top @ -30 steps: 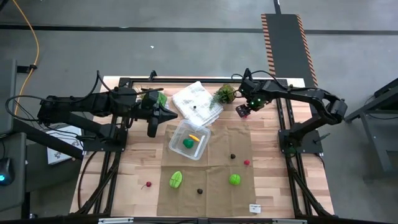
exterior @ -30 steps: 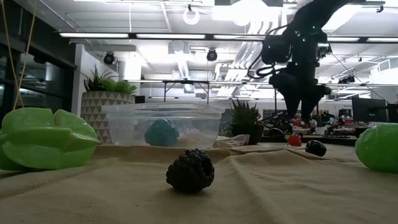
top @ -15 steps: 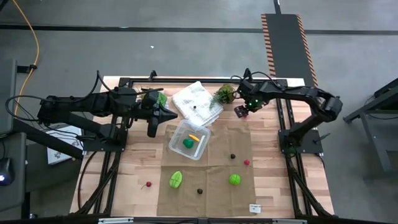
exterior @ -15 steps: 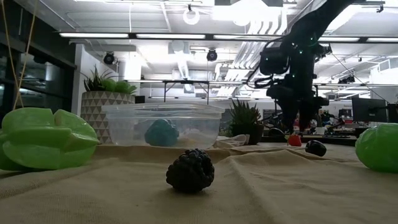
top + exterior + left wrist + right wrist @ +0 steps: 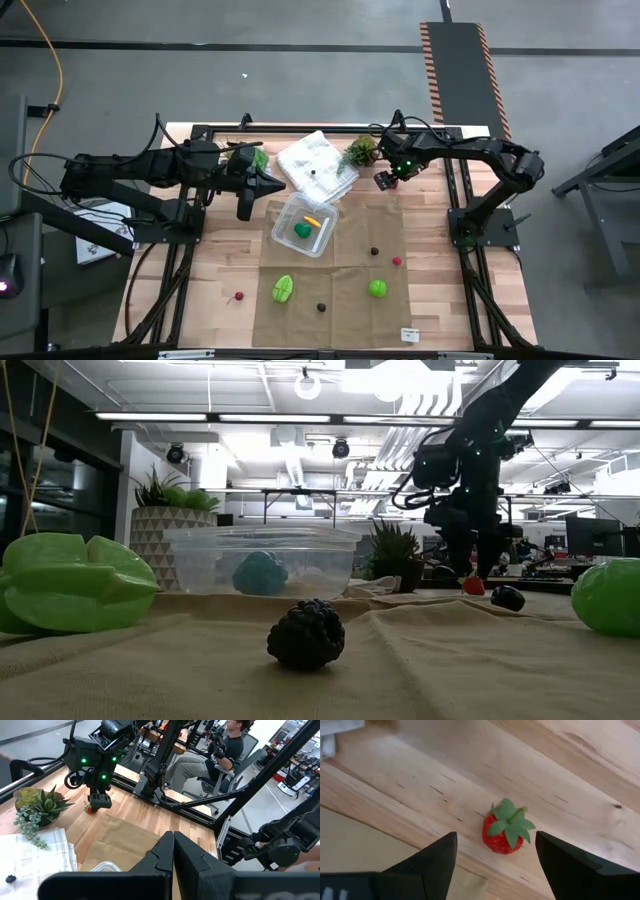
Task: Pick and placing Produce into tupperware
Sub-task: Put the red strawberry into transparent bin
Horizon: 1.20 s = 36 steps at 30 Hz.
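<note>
Right gripper (image 5: 495, 857), fingers apart, hovers over strawberry (image 5: 504, 830) on worktop (image 5: 580, 775) at 1 o'clock; off-centre closure could roll it away; left gripper (image 5: 173, 851) together.

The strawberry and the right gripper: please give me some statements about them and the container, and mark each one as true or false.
1. The right gripper is open, with the strawberry lying between its fingers on bare wood. True.
2. The strawberry is already lifted off the table. False: it lies on the wood, and the fingers do not touch it.
3. The tupperware holds a green piece and a yellow-orange piece. True.
4. The left gripper is wide open. False: its fingers are shut together.
5. The dark berry lies inside the tupperware. False: it lies on the cloth in front of it.
</note>
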Each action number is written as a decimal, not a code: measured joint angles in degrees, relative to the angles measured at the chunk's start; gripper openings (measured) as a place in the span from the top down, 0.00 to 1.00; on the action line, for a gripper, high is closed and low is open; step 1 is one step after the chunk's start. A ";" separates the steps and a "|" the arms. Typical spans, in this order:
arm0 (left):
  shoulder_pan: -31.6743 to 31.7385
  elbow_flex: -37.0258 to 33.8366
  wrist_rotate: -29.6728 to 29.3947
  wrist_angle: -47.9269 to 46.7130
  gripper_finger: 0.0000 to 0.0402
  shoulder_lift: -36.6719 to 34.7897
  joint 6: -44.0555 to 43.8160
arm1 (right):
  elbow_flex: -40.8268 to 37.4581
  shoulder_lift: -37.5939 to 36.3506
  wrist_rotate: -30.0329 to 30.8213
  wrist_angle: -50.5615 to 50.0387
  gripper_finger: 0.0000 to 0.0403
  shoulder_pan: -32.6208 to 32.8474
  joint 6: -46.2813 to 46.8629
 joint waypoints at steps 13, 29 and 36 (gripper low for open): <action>-0.01 0.00 0.00 0.00 1.00 0.00 -0.02 | 0.00 0.02 -0.04 0.71 0.35 -3.04 -0.10; 0.00 -0.02 0.00 -0.09 1.00 -0.02 -0.09 | 0.00 1.66 -1.54 1.75 0.35 -2.63 0.06; -0.02 -0.02 0.00 -0.55 1.00 -0.02 -0.11 | 0.00 2.82 -1.33 1.47 0.35 -2.65 0.93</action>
